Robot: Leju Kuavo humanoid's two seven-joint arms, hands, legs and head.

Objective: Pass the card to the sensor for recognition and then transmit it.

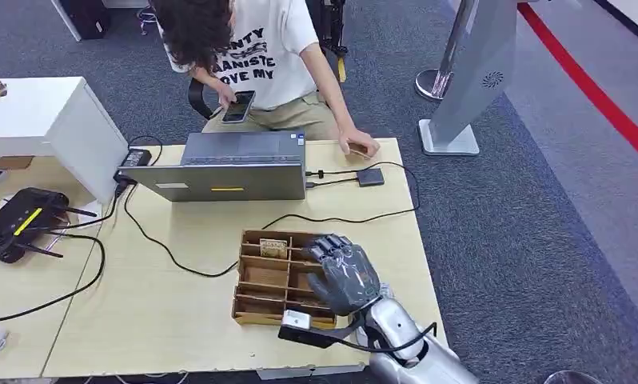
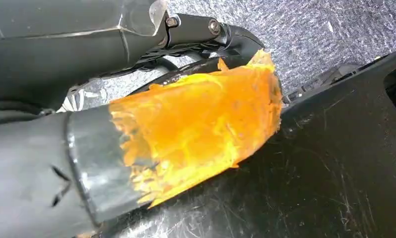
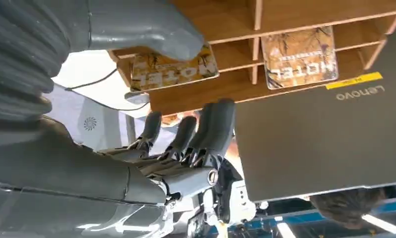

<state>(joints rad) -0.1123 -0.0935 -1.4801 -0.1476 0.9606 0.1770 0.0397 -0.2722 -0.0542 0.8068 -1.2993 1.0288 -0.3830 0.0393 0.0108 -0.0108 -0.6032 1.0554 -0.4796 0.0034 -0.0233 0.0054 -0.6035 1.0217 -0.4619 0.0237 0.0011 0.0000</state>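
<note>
Cards in tray (image 1: 252, 298) near the table's (image 1: 164, 320) front edge, toward its right corner. One card (image 3: 171, 67), mottled yellow-brown with "HOTEL" in white letters, standing upright in a far-row compartment. Second card (image 3: 299, 55) of the same print in the neighbouring compartment.

Right hand (image 1: 344, 272) hovering over the tray's right side, palm down, fingers (image 3: 211, 129) apart and stretched out, clamped on nothing. Thumb tip at the edge of the first card; touching or just above, impossible to tell.

Sensor (image 1: 370, 177), small, dark and square, near the far right corner, cabled to the laptop (image 1: 228, 168) at the far edge. Well apart from the tray.

Person seated beyond the far edge, phone (image 1: 239, 106) in one hand, other hand (image 1: 359, 146) resting on the table just beside the sensor.
</note>
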